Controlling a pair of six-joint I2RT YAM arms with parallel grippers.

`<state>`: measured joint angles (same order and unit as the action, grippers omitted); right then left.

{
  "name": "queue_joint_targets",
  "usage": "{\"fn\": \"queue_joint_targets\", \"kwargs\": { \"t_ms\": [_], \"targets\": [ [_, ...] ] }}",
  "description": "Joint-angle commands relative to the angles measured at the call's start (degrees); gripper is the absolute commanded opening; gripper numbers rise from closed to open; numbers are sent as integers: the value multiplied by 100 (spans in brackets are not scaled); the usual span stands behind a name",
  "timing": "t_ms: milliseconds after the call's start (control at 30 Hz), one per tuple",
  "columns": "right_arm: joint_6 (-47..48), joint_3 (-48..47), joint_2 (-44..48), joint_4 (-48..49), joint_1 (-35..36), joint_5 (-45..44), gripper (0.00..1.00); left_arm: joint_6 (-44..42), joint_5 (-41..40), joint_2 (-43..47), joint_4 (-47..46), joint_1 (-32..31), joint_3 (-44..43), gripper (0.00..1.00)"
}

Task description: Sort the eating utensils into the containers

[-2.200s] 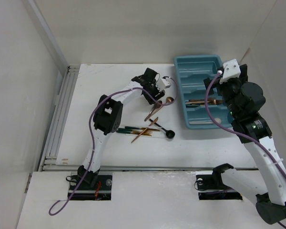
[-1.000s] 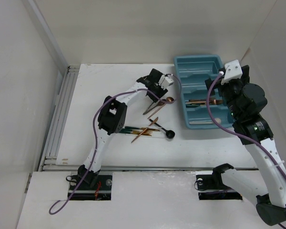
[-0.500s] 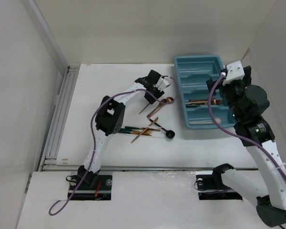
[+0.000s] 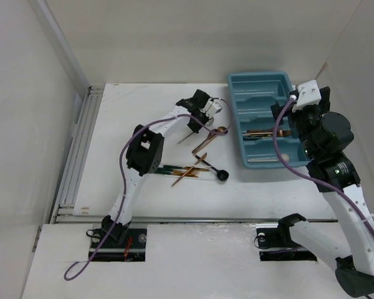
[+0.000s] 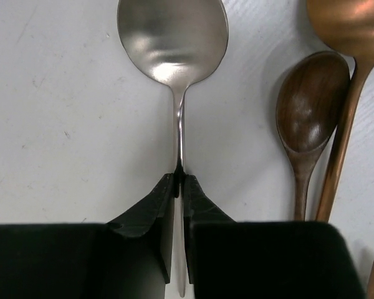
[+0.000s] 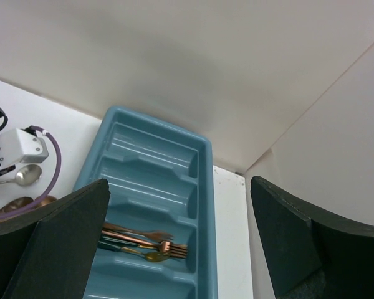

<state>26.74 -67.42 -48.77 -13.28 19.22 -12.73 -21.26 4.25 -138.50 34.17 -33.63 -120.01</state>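
L tool (image 5: 179, 179) grips 1 silver spoon (image 5: 172, 37) | 1 wood spoon (image 5: 311, 99) | 1 tray (image 6: 156, 159)

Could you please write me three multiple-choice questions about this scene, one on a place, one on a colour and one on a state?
1. Where on the table does the teal tray sit?
A. near left corner
B. far right side
C. between the arm bases

2. What colour is the spoon pinched by the left fingers?
A. black
B. cream-white
C. silver

3. How do the right fingers stand?
A. wide apart, holding nothing
B. shut on a fork
C. shut on a wooden spoon

Answers:
1 B: the top view shows the tray far from the bases, on the right.
2 C: the left wrist view shows a shiny silver bowl, with the handle clamped between the fingers.
3 A: the right wrist view shows both fingers far apart above the tray.
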Motion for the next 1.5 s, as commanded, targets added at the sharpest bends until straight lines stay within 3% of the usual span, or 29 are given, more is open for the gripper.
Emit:
{"fn": "queue_joint_targets", "kwargs": {
  "t_ms": [0, 167, 333, 533, 700, 833, 967, 1000, 1033, 1167, 1300, 1433, 1467],
  "targets": [
    [42, 61, 219, 176, 55, -107, 99, 157, -11, 759, -479, 49, -5, 0],
    [42, 115, 219, 352, 55, -107, 99, -80, 66, 1315, -693, -415, -592, 0],
    [42, 115, 447, 352, 55, -255, 99, 34, 786, 1378, -640, -1145, -1033, 0],
    [42, 272, 878, 352, 55, -441, 99, 331, 1420, 931, -1219, -2042, -1314, 0],
    [94, 387, 1150, 230, 55, -441, 99, 508, 1736, 447, -2124, -2376, -1482, 0],
    [226, 387, 1265, 107, 55, -493, 99, 456, 1474, 130, -2739, -2438, -1421, 0],
    [489, 387, 1388, 53, 55, -564, 99, 219, 1218, -2, -2916, -2438, -1315, 23],
    [577, 387, 1388, 53, 55, -564, 99, 218, 1158, -2, -2916, -2438, -1263, 33],
    [578, 448, 1388, 53, 55, -616, 99, 218, 1157, -2, -2916, -2438, -1262, 50],
    [648, 449, 1318, 106, 55, -616, 99, 157, 1254, 217, -2855, -2438, -1262, 73],
    [648, 449, 1116, 167, 55, -415, 99, 507, 289, 639, -2530, -2316, -1473, 78],
    [429, 449, 1002, 229, 55, -300, 99, 728, -74, 1349, -1707, -1597, -930, 78],
    [367, 449, 949, 290, 55, -300, 99, 728, -74, 1473, -1556, -1464, -406, 77]
  ]
}}
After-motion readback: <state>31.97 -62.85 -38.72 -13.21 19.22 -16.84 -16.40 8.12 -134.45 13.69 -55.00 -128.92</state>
